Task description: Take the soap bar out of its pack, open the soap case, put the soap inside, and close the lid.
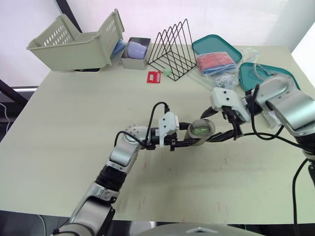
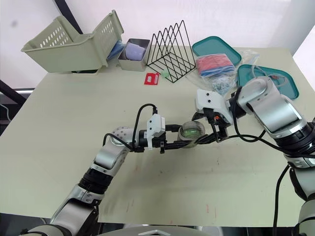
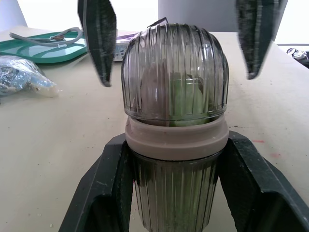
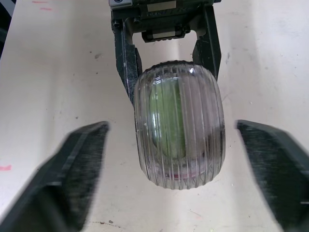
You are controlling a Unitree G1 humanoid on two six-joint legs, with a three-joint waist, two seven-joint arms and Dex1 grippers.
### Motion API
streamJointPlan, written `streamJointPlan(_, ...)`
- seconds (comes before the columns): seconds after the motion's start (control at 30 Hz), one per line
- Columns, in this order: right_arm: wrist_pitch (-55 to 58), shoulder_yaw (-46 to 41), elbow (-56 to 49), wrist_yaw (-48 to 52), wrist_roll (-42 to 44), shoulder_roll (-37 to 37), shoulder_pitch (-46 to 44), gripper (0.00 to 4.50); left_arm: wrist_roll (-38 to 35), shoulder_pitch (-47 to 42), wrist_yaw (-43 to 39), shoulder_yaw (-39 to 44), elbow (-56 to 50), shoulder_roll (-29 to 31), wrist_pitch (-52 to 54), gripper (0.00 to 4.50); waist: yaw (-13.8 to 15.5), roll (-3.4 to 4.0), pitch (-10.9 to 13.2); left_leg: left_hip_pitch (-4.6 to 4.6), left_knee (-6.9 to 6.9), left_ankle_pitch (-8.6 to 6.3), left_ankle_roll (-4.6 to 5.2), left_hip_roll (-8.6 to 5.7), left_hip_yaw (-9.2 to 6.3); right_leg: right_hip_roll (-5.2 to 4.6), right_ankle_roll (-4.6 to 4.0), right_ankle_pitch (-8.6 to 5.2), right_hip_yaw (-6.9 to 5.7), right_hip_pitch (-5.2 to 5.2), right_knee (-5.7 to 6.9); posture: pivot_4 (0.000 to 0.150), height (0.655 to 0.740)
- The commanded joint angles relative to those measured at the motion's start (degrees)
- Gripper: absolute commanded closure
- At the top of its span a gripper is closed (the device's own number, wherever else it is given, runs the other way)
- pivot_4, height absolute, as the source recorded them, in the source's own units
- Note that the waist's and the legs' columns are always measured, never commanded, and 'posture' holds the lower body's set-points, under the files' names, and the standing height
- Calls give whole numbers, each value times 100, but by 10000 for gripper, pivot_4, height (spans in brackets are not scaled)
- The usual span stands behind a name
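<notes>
The left arm reaches up from the near edge of the pale beige table [image 1: 69,128], bends at the wrist and turns to the right, so that the left gripper [image 1: 189,135] lies low and roughly level over the middle of the table, pointing right. Its two black fingers [image 3: 104,193] are clamped on the lower half of the clear ribbed plastic soap case [image 1: 201,130] with a beige band around its middle. The case is upright between those fingers, its domed lid [image 3: 174,72] facing up and seated on the band. The green soap bar [image 4: 166,118] shows through the ribbed wall, inside the closed case. The case is held clear of the tabletop. The right arm comes in from the right side with its elbow bent. The right gripper [image 1: 216,125] points left and slightly near, straight at the domed end. Its fingers [image 4: 72,179] are spread wide, one on each side of the lid. They stand apart from the lid without touching it. At the far side of the table a beige slotted plastic basket [image 1: 74,46] sits at the left. Beside it to the right is a small metal tin [image 1: 135,54] holding a lilac cup. A black wire file rack [image 1: 172,49] stands at the centre with a small red card [image 1: 154,76] just in front of it. Two teal plastic trays [image 1: 216,45] lie at the far right.
</notes>
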Motion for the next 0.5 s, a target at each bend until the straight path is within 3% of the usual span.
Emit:
streamJointPlan(0.03,-84,-115,-70,24,1,-24,-66,452,0,13,20,-17,-70,-7,-67,25345,0,0,0,0,0,0,0,0,0,0,0,0,0,0,0,1500,7400)
streamJointPlan(0.5,-221,-279,152,21,-93,-356,163,452,3,40,-6,-37,-85,15,-69,25345,1,0,0,0,0,0,0,0,0,0,0,0,0,0,0,1500,7400)
